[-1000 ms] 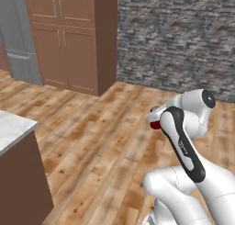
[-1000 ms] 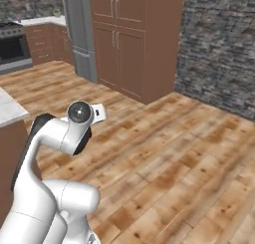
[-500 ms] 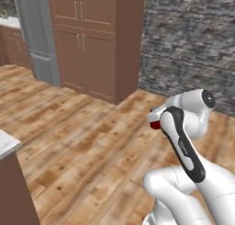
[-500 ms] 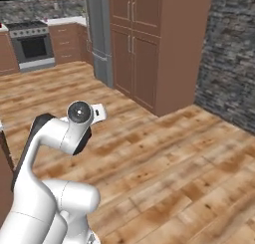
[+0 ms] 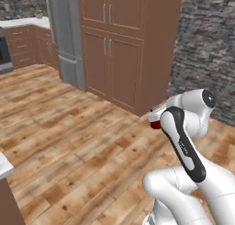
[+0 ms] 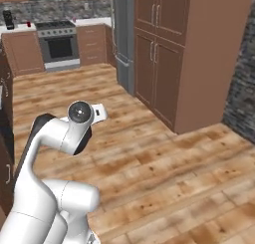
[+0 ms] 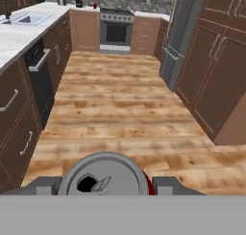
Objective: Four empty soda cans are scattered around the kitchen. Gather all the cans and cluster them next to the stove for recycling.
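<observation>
1. Your tool point(image 7: 103, 185) is clamped on a red can point(image 7: 104, 179): silvery top and pull tab fill the low middle of the hand view.
2. From the left base view, the can point(image 5: 156, 124) peeks out red beside the arm's wrist, carried high over the wood floor point(image 5: 82, 141).
3. The stove point(image 7: 116, 32) sits well away from the can, at the kitchen's far end, between brown cabinets.
4. Left of the stove runs a counter point(image 7: 19, 35) with a sink.
5. Right of the stove stands the grey fridge point(image 7: 180, 32).
</observation>
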